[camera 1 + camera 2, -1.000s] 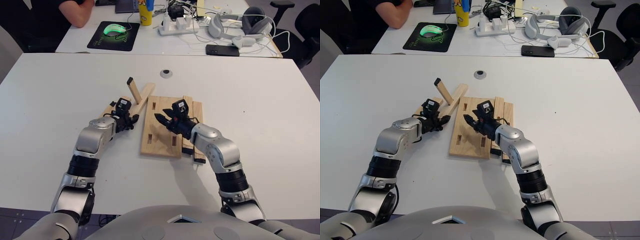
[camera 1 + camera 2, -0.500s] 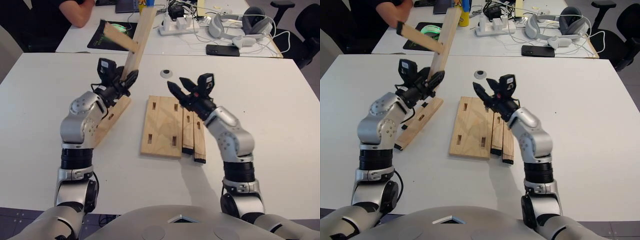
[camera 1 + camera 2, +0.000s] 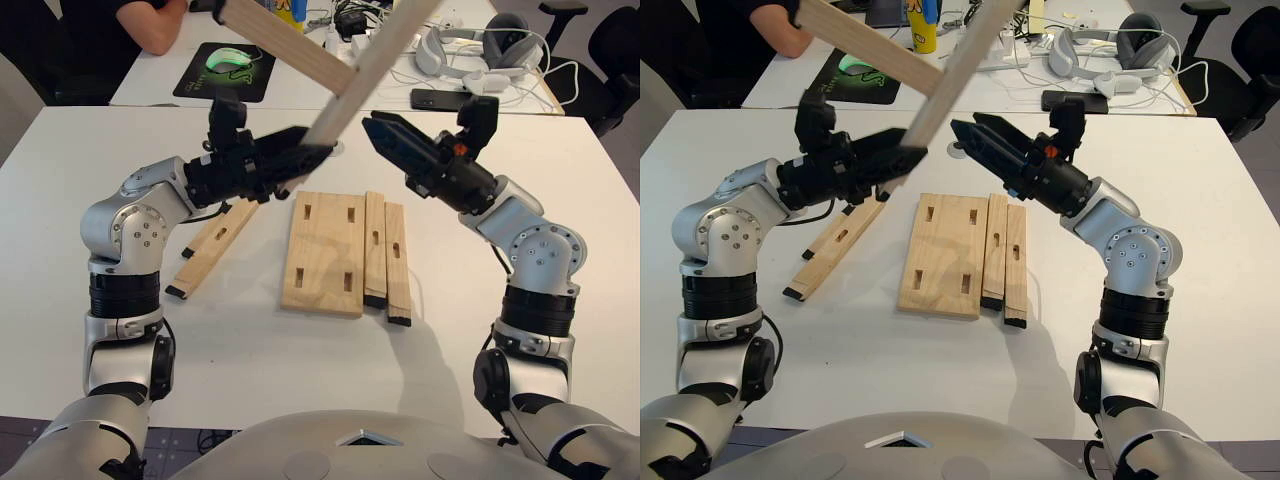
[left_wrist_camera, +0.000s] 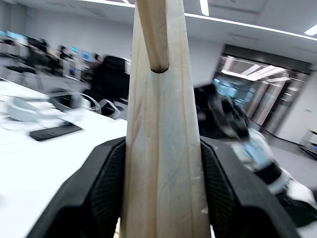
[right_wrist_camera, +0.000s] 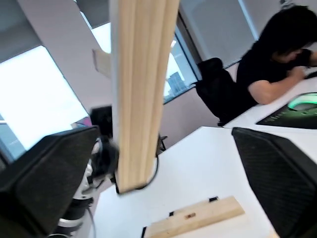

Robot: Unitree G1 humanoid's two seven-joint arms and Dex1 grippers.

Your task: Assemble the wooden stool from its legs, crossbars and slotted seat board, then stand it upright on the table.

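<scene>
- One worktop (image 3: 60, 200): you have all the loose parts lying on it.
- One slotted seat board (image 3: 325, 252): flat at mid-worktop, four slots showing.
- Four legs in all: right-hand pair (image 3: 375, 248) side by side just right of the board. The left leg (image 3: 212, 248) lies left of it, and the raised leg (image 3: 365, 72) is tilted in the air.
- One crossbar (image 3: 285, 42): fixed across the raised leg.
- Left claw (image 3: 300, 157): clenched on the raised leg's lower end, now swung higher than half a second ago.
- Right claw (image 3: 378, 135): released, fingers spread, risen beside the raised leg.
</scene>
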